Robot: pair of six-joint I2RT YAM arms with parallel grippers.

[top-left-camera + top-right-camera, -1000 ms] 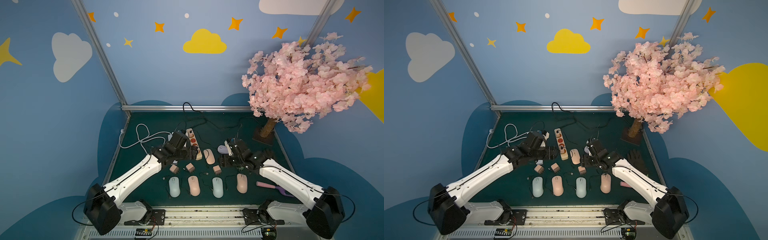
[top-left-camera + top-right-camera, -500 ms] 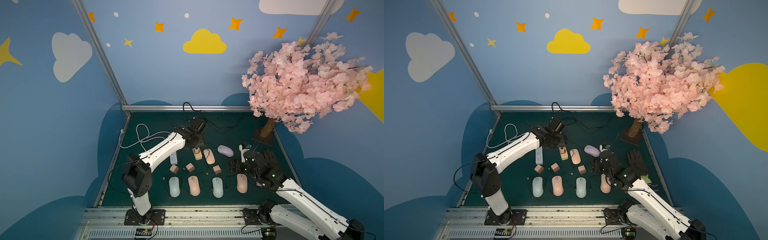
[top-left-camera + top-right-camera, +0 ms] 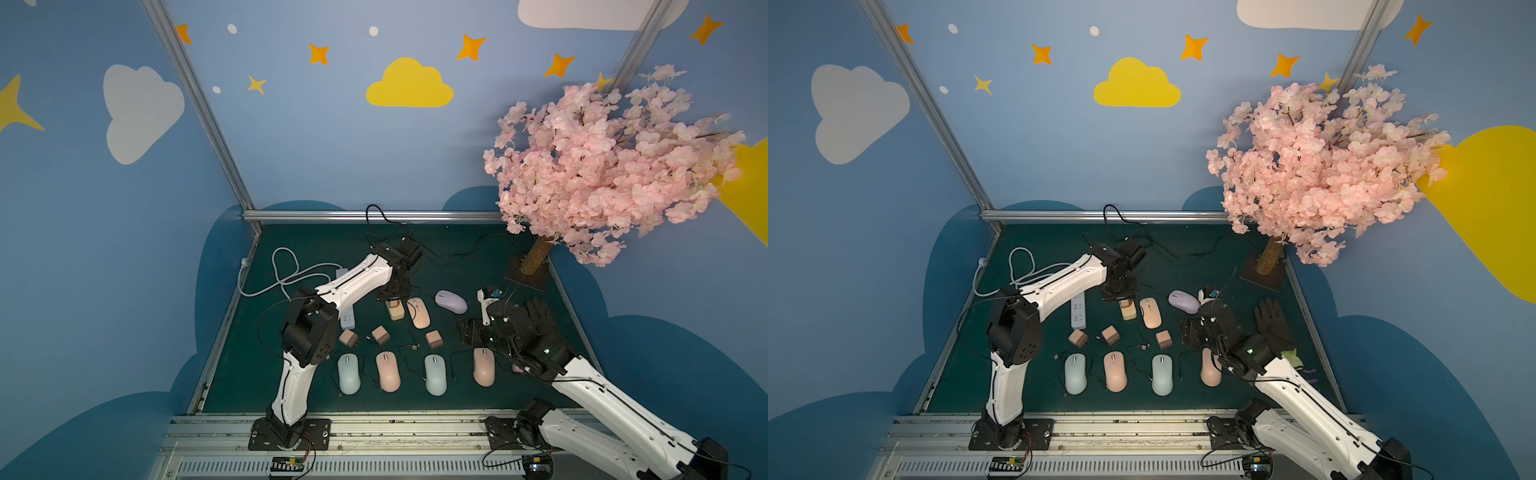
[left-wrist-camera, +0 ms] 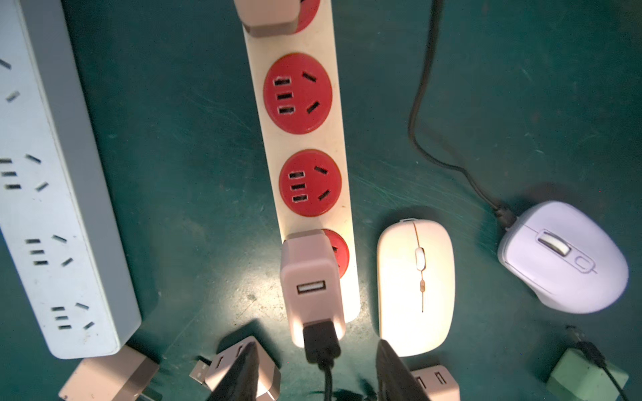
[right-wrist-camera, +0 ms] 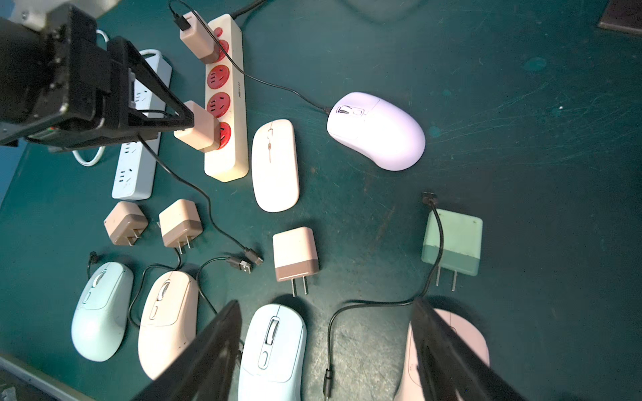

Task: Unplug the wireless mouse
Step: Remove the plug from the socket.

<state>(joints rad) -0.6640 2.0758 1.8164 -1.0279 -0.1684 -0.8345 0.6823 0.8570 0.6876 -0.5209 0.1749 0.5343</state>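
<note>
Four smooth, domed plastic mice line the near edge of a scuffed dark-green mat [image 3: 465, 262]: the left blue mouse [image 3: 348, 373], left pink mouse [image 3: 387, 371], right blue mouse [image 3: 435, 374] and right pink mouse [image 3: 483, 366]. The right gripper [image 5: 326, 305] hangs over the right-hand pair, its black jaws spread wide and holding nothing. Just beyond lie three loose pink adapters [image 3: 379, 333], blocky cubes with bare metal prongs. To their right a mint-green adapter [image 5: 451, 243] lies on its side with a thin black cable across it. Farther back, a long white power strip [image 4: 52, 215] lies left of a cream power strip [image 4: 303, 141] with round red sockets. The left gripper [image 4: 317, 343] points down at the cream strip's near end. Its jaws stand part-way apart either side of a black USB plug [image 4: 321, 338], which is seated in a plugged-in pink adapter [image 4: 311, 274]; a gap shows on each side of the plug. A flat pale-pink mouse [image 4: 415, 288], slim and oval, lies just right of the strip. Farther right lies the rounded lilac mouse [image 4: 562, 257], tethered by a black lead [image 5: 278, 85] to the far adapter [image 5: 196, 43] at the strip's far end. A pink blossom tree [image 3: 602, 166] stands in the far right corner.
</note>
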